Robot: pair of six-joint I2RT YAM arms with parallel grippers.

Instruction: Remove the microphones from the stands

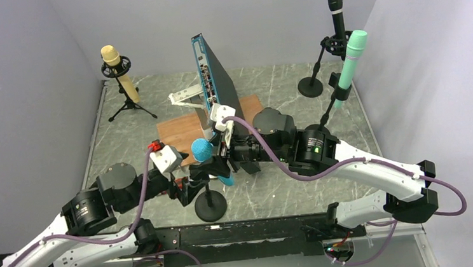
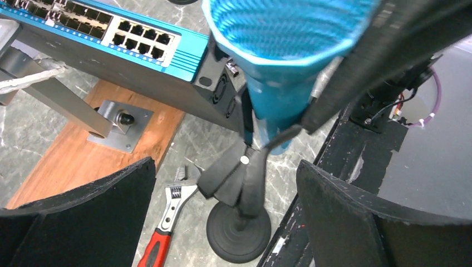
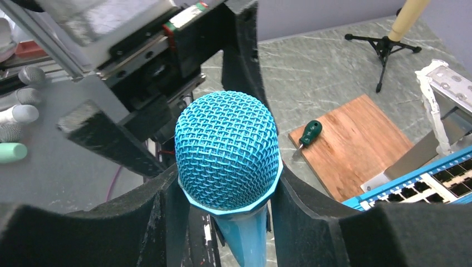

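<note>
right tool (image 3: 227,225) clamps the blue microphone (image 3: 225,147); left tool (image 2: 228,208) gapes wide, its view showing a wrench (image 2: 166,218).

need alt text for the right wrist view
A blue microphone with a mesh head fills the centre, gripped just below the head by the right end effector. Behind lie a wooden board, a green-handled screwdriver and a network switch.

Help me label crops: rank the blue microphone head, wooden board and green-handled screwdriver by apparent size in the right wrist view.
1. blue microphone head, though it sits very close to the camera, which inflates it
2. wooden board
3. green-handled screwdriver
</note>
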